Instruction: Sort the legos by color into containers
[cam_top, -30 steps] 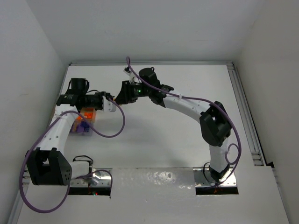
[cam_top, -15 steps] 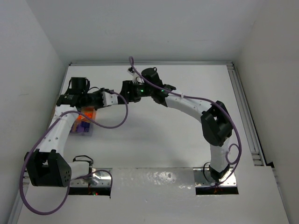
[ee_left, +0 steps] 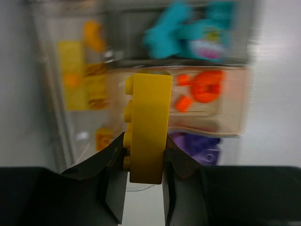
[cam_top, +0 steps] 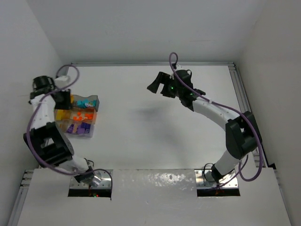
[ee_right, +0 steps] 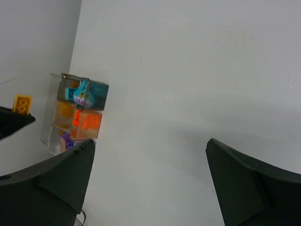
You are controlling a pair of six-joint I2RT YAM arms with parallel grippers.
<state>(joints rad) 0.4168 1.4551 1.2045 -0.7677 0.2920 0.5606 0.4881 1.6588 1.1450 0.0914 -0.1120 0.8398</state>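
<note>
I've got left gripper [ee_left: 144,160] pinching yellow brick [ee_left: 148,117] by studded top and underside, over tray [ee_left: 241,101]. I judge it light, rigid, slick. Right gripper [ee_right: 150,183] jaws spread, well apart from tray.

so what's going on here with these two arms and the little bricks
The left gripper is clamped on a yellow brick and holds it above the clear tray. The tray's compartments hold sorted bricks in teal, orange, purple and yellow. The held brick has not been dropped in yet. The right gripper is open and empty, over the table well away from the tray.
</note>
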